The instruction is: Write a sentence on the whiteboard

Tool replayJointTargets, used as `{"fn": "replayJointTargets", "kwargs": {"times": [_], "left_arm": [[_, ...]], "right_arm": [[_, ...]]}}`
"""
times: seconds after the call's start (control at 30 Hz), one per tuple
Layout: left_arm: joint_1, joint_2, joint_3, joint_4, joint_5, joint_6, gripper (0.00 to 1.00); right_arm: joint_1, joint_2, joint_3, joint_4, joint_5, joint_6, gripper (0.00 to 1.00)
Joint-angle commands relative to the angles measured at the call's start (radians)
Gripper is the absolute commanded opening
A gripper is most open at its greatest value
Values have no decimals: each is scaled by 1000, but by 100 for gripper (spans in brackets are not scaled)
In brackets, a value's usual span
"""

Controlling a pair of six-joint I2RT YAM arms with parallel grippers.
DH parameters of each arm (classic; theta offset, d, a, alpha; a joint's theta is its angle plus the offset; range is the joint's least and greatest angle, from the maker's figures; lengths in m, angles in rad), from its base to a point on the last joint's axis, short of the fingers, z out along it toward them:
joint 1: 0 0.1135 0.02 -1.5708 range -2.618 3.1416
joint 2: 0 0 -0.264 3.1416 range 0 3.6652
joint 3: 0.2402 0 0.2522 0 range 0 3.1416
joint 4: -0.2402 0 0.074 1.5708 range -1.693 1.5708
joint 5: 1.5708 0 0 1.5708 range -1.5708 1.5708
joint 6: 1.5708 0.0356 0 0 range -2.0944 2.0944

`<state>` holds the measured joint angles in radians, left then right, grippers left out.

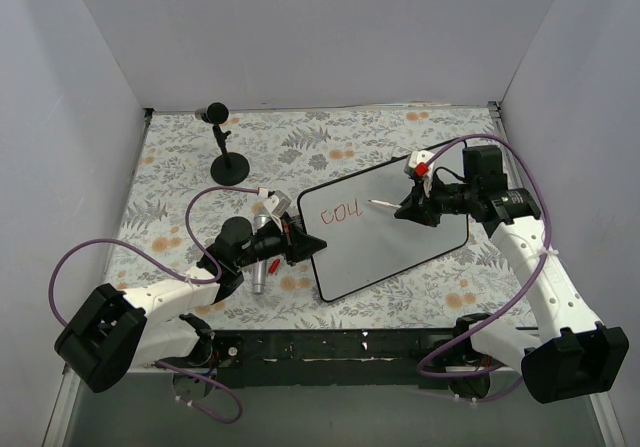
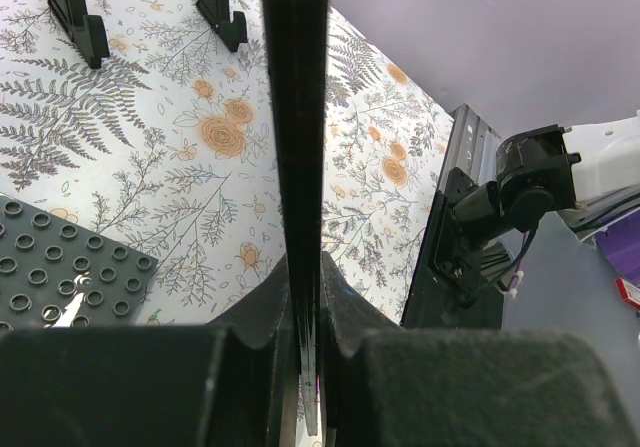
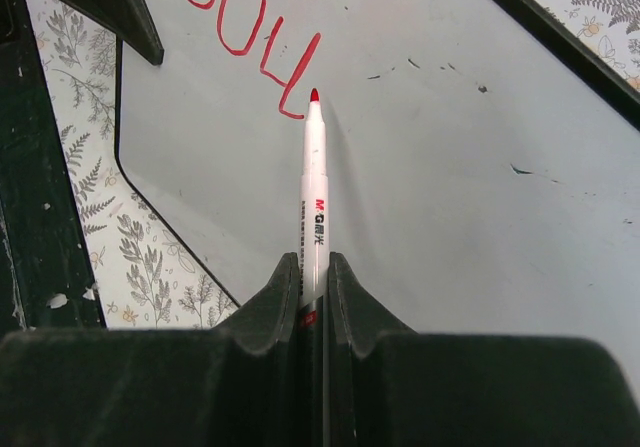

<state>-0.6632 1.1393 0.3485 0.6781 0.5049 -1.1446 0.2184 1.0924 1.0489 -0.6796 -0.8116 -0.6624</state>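
The whiteboard [image 1: 400,232] lies tilted on the floral table. It carries red letters "cou" [image 1: 340,212], which also show in the right wrist view [image 3: 250,37]. My right gripper [image 1: 405,210] is shut on a white red-tipped marker [image 3: 316,187]. The marker's tip sits just to the right of the last letter; I cannot tell whether it touches. My left gripper [image 1: 305,244] is shut on the board's left edge, which appears edge-on in the left wrist view [image 2: 295,117]. The rest of the sentence is not on the board.
A black round-based stand [image 1: 228,157] is at the back left. A silver cylinder [image 1: 260,257] and a small red piece [image 1: 274,264] lie by the left gripper. A dark perforated plate [image 2: 70,267] and black stand feet [image 2: 80,17] lie under the board. White walls enclose the table.
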Motion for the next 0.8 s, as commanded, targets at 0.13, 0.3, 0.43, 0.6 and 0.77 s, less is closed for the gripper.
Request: {"fn": "replayJointTargets", "kwargs": {"times": [0.13,0.3,0.43,0.6,0.77], "left_arm": [[-3,-32,10,-34,-12,48,0],[-3,-35,10,-37,-12,48,0],[-3,-38,9,-38,-14,46,0],[-3,-41,9,-37,-17,43,0],[-3,-27,9,-25,-16,34,0]], "right_arm": [[-10,-28,-13,28,-18,-19,1],[-17,-25,-15,34,-18,-20,1],[-24,-22,-15,37,-14,-25,1],[-24,-16,-18,46,-11,-23,1],[-24,1,-10,55,-6,-5,1]]}}
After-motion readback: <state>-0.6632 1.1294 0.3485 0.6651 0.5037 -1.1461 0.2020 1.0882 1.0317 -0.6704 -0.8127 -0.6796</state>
